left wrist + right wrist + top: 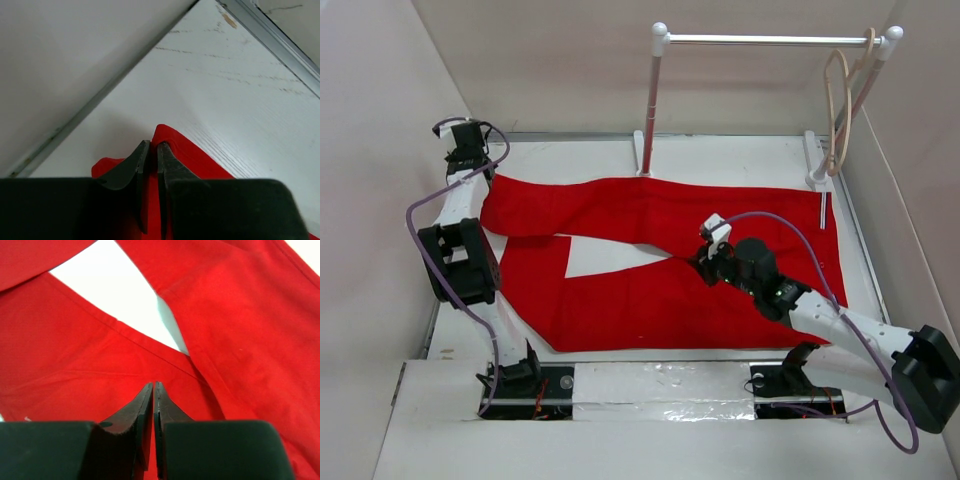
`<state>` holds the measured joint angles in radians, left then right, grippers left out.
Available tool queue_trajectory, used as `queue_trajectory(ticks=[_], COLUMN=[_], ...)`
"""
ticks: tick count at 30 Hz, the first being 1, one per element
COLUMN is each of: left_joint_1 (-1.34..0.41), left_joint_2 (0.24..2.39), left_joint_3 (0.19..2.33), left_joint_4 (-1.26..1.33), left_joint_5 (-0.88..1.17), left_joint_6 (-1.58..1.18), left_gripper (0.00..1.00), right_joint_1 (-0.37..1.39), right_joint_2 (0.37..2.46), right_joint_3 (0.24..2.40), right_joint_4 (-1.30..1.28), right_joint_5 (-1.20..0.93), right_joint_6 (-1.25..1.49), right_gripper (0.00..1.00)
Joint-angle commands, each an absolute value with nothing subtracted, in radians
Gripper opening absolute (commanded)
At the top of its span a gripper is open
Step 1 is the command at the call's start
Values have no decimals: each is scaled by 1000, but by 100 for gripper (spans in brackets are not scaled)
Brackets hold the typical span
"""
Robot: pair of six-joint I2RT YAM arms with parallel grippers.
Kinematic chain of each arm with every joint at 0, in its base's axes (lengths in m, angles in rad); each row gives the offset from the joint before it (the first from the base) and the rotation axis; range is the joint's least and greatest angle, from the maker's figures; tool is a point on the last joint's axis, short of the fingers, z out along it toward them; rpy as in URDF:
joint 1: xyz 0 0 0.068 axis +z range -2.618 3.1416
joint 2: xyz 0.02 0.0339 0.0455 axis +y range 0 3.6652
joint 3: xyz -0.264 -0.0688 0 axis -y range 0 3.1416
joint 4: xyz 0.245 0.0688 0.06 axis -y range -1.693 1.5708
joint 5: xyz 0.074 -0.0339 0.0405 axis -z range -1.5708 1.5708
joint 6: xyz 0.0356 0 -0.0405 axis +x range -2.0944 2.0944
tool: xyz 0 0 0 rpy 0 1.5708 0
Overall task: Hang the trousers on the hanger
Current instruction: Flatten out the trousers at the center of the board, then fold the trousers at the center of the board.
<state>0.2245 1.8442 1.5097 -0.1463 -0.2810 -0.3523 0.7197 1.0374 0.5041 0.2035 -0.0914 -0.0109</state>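
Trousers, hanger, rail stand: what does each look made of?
Bright red cloth trousers: woven fabric, matte; stitched seams and soft creases show. Thin beige looped hanger: smooth, possibly plastic or wood; too small to tell. Rail stand: shiny, reddish-looking posts, white joints and feet, silvery crossbar, probably painted metal tube.

Bright, even light is cast from above, and only soft, faint shadows are thrown on the table (740, 160) beneath the arms. Small glare spots are seen on the glossy tape (660, 370) along the near edge, and a highlight on the rail (770, 40). The trousers (650, 300) are rendered in saturated red, their folds barely shaded. In the wrist views the fingers (122, 175) of the left gripper (152, 145) and those (125, 415) of the right gripper (154, 385) are shown dark and slightly blurred in the foreground, while the surfaces beyond are kept sharper.
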Motion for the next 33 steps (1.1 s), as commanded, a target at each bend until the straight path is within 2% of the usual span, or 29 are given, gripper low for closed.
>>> queue_trajectory(ticks=[1, 3, 4, 6, 7, 10, 12, 13, 14, 15, 16, 17, 18, 20, 23, 24, 25, 26, 28, 31, 33], left_joint_1=[227, 227, 227, 227, 204, 100, -4, -40, -73, -104, -160, -187, -208, -274, -352, -353, -353, -353, -353, -353, -353], left_joint_2=[1861, 1871, 1871, 1855, 1842, 1777, 1709, 1680, 1648, 1617, 1565, 1548, 1539, 1514, 1474, 1465, 1463, 1468, 1515, 1613, 1650], left_joint_3=[1582, 1585, 1585, 1597, 1595, 1582, 1547, 1522, 1488, 1421, 1398, 1382, 1368, 1339, 1229, 1163, 1137, 1111, 1060, 1057, 1071], left_joint_4=[-111, -101, -91, -95, -88, -49, -43, -25, -15, -9, -27, -69, -115, -318, -356, -363, -370, -368, -371, -390, -397], left_joint_5=[-422, -446, -443, -392, -376, -370, -400, -411, -416, -422, -419, -413, -391, -347, -310, -320, -328, -336, -348, -319, -336], left_joint_6=[-288, -269, -273, -317, -325, -321, -321, -328, -331, -333, -330, -334, -336, -342, -325, -330, -337, -347, -351, -344, -344], left_gripper=[7, 22, 38, 48, 58, 65, 65, 59, 51, 37, 10, 2, 0, 0, 0, 7, 20, 25, 30, 30, 30], right_joint_1=[700, 686, 672, 658, 649, 621, 609, 609, 609, 609, 609, 609, 609, 609, 609, 609, 609, 609, 609, 609, 609], right_joint_2=[990, 957, 945, 911, 902, 874, 870, 870, 870, 868, 861, 854, 848, 825, 795, 789, 784, 779, 766, 733, 716], right_joint_3=[470, 466, 463, 453, 449, 449, 445, 445, 445, 443, 442, 440, 439, 442, 439, 436, 433, 433, 431, 430, 422], right_joint_4=[270, 258, 253, 252, 247, 221, 222, 224, 222, 221, 221, 219, 219, 204, 198, 198, 201, 206, 201, 181, 183], right_joint_5=[-5, 40, 52, 83, 86, 115, 92, 81, 62, 52, 46, 31, 25, 8, -26, -31, -35, -41, -48, -32, -20], right_joint_6=[-3, 26, 34, 47, 52, 70, 74, 72, 72, 71, 69, 68, 66, 60, 63, 63, 66, 67, 67, 69, 69], right_gripper=[7, 4, 3, 1, 1, 0, 0, 0, 0, 0, 0, 0, 0, 0, 1, 1, 1, 1, 1, 4, 9])
